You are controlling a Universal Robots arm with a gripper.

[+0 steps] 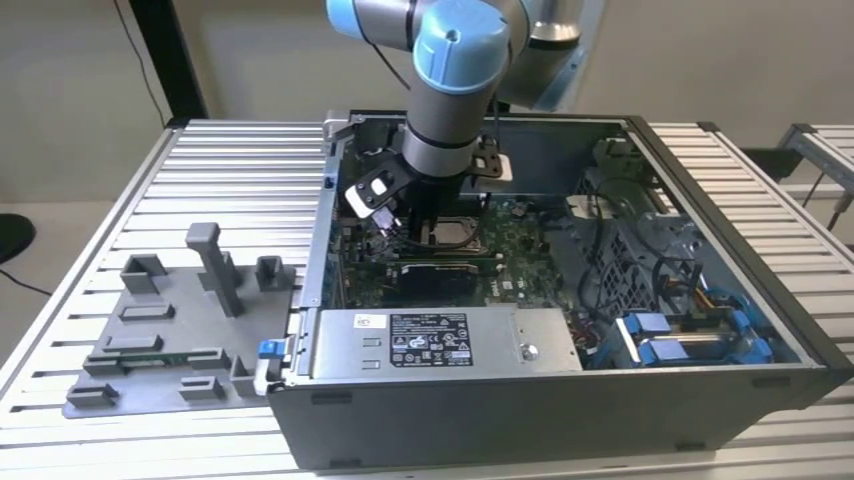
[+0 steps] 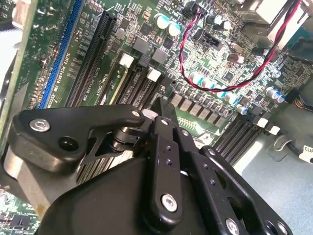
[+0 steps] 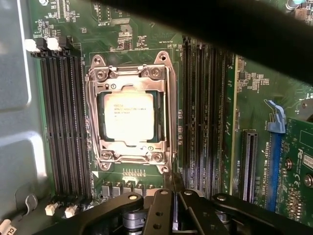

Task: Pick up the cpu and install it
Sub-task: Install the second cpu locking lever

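The cpu (image 3: 129, 117) lies flat, metal top up, square in its socket (image 3: 131, 115); the gripper (image 3: 168, 196) is clenched.

Plain beige wall (image 1: 80, 60) behind a ribbed aluminium table (image 1: 94, 250), pale floor (image 1: 34, 290) beside it.

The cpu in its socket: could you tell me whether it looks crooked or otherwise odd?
Nothing stands out. In the first wrist view the cpu lies flat and square inside the metal socket frame, its edges parallel to the frame, on the green motherboard.
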